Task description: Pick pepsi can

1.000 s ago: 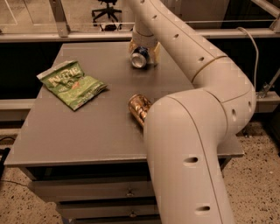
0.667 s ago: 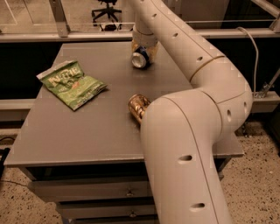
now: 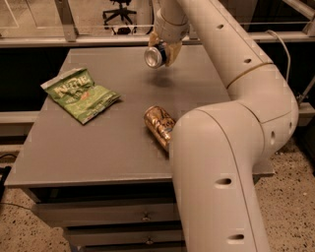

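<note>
The pepsi can (image 3: 154, 56), dark blue with a silver end facing the camera, hangs on its side in the air above the far middle of the grey table (image 3: 98, 142). Its shadow lies on the tabletop just below it. My gripper (image 3: 162, 49) at the end of the white arm is shut on the can, with a yellowish finger on each side of it. Most of the can's body is hidden behind the fingers.
A gold/bronze can (image 3: 159, 125) lies on its side near the table's middle, right against my arm's big white link (image 3: 216, 182). A green chip bag (image 3: 81, 94) lies flat at the left. A rail and an office chair (image 3: 120, 11) stand beyond the far edge.
The gripper has lifted the pepsi can off the tabletop; it now hangs higher with its shadow apart below it. The gold can and the bag have not moved.
</note>
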You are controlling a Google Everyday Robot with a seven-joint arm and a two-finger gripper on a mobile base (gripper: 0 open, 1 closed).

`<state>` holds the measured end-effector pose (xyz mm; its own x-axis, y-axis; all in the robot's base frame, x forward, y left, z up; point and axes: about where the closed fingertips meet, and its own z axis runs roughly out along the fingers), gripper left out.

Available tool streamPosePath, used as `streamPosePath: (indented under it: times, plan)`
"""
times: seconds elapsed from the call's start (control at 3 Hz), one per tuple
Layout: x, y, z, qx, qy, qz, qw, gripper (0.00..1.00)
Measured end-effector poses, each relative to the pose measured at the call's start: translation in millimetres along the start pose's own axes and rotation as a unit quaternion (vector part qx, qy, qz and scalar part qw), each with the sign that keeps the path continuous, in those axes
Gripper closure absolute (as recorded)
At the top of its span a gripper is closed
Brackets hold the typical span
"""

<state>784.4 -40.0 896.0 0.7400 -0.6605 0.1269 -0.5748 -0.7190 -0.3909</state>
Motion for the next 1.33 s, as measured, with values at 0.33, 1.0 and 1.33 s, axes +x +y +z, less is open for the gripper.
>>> streamPosePath:
  times: [0.33, 1.0, 1.33]
  plan:
    - [-13, 6, -34, 0.052, -0.055, 0.067, 0.9949, 1.0]
    - [-48, 22, -69, 0.147, -0.178, 0.194, 0.9537, 1.0]
    - [-52, 23, -63, 0.146, -0.184, 0.197, 0.9519, 1.0]
